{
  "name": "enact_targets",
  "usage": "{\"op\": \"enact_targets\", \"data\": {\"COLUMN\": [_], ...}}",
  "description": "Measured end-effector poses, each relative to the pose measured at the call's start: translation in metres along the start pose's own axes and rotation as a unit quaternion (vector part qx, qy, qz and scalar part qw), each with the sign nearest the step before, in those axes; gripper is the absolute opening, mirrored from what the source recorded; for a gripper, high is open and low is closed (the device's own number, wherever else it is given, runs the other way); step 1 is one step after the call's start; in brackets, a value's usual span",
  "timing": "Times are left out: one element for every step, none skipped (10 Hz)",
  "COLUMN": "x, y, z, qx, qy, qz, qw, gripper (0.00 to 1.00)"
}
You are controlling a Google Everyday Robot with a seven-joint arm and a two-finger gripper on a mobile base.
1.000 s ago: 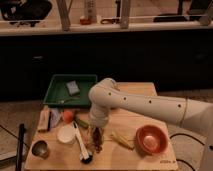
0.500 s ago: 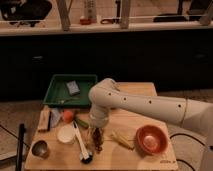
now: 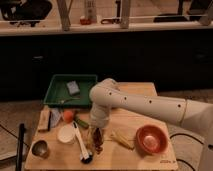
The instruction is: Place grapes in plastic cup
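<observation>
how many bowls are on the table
2: a white bowl left of the gripper, and an orange-red bowl right of it. The arm could hide something small.

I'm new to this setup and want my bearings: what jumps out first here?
The big white robot arm sweeps in from the right across the wooden table, its gripper hanging low over the table's front middle. A green tray sits at the back left, and an orange-red bowl at the front right.

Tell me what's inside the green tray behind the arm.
The green tray holds a grey-blue block and something thin near its front edge. The arm covers its right corner. The gripper hangs low over the grapes.
</observation>
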Motion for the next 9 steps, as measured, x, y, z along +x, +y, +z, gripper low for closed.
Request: {"op": "enact_targets", "data": {"x": [0.001, 0.002, 0.002, 0.004, 0.005, 0.006, 0.007, 0.007, 0.008], "y": [0.001, 0.001, 0.002, 0.001, 0.000, -0.001, -0.002, -0.002, -0.002], "z": [0.002, 0.005, 0.008, 0.010, 0.012, 0.014, 0.015, 0.016, 0.016], "qx": [0.001, 0.001, 0.001, 0.002, 0.002, 0.003, 0.004, 0.006, 0.008], "qy": [-0.002, -0.004, -0.006, -0.008, -0.010, -0.012, -0.013, -0.015, -0.017], "qz": [0.001, 0.001, 0.001, 0.000, -0.001, -0.002, -0.003, -0.004, -0.006], "qw": [1.0000, 1.0000, 1.0000, 1.0000, 0.9999, 0.9999, 0.9999, 0.9999, 0.9998], "gripper": [0.58, 0.68, 0.76, 0.80, 0.80, 0.80, 0.80, 0.80, 0.80]}}
